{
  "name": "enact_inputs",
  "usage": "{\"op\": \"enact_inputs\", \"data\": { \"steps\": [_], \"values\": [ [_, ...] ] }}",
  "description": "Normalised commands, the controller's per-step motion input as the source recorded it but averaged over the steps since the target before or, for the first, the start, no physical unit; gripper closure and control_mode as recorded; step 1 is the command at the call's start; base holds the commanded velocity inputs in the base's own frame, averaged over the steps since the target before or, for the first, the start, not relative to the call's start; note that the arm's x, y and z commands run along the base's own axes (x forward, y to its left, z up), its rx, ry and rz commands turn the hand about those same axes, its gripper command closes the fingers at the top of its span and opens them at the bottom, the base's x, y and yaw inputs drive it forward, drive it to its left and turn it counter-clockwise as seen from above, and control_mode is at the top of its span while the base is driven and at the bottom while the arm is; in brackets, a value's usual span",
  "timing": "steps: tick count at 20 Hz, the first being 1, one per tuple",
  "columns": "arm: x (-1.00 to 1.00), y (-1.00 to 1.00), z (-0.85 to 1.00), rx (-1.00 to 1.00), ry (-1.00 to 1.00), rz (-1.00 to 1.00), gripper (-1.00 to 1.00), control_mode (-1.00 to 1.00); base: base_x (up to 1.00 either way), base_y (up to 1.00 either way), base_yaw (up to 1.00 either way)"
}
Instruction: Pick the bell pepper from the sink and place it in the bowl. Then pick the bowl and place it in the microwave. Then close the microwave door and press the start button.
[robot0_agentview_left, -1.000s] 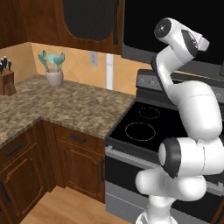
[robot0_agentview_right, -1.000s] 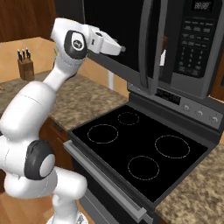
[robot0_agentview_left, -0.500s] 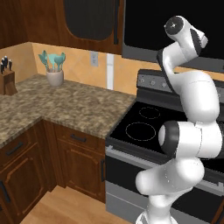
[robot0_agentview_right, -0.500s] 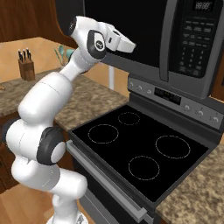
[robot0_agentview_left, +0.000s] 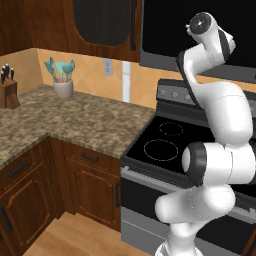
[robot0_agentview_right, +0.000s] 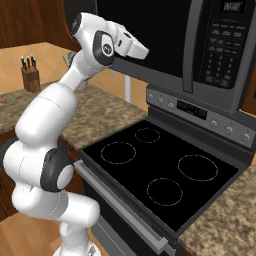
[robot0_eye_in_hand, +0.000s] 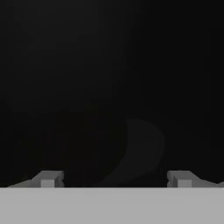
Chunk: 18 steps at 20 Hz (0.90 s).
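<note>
The black microwave (robot0_agentview_right: 215, 95) hangs above the stove, and its door (robot0_agentview_right: 150, 30) lies shut, with the handle (robot0_agentview_right: 192, 45) beside the keypad (robot0_agentview_right: 222, 50). My gripper (robot0_agentview_right: 142, 50) is raised against the left part of the door's dark glass; in the left base view the gripper (robot0_agentview_left: 227, 42) sits high in front of the same panel. In the hand view the gripper (robot0_eye_in_hand: 114, 179) is open, its fingertips (robot0_eye_in_hand: 49, 179) wide apart with nothing between them, facing dark glass. The bell pepper, the bowl and the sink are out of view.
A black stove (robot0_agentview_right: 160, 170) with several burner rings lies below the microwave, its knob panel (robot0_agentview_right: 200, 110) at the back. A granite counter (robot0_agentview_left: 75, 120) runs left, holding a utensil jar (robot0_agentview_left: 62, 85) and a knife block (robot0_agentview_left: 7, 87). Brown cabinets (robot0_agentview_left: 90, 185) stand beneath.
The door looked slightly ajar a second ago and is now shut. My arm has straightened upward, and the hand has moved a little right along the door.
</note>
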Motion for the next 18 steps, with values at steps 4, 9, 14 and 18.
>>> {"op": "enact_inputs", "data": {
  "steps": [4,9,14,18],
  "values": [
    [-0.90,0.13,0.01,0.00,-0.01,0.06,-1.00,-1.00,0.00,0.00,0.00],
    [-0.99,0.00,0.00,0.00,-0.01,0.13,-1.00,-1.00,0.00,0.00,0.00],
    [-0.99,0.02,-0.07,-0.02,-0.01,0.17,1.00,-1.00,0.00,0.00,0.00],
    [-0.98,0.00,-0.08,-0.09,-0.11,0.13,1.00,-1.00,0.00,0.00,0.00]
  ]
}}
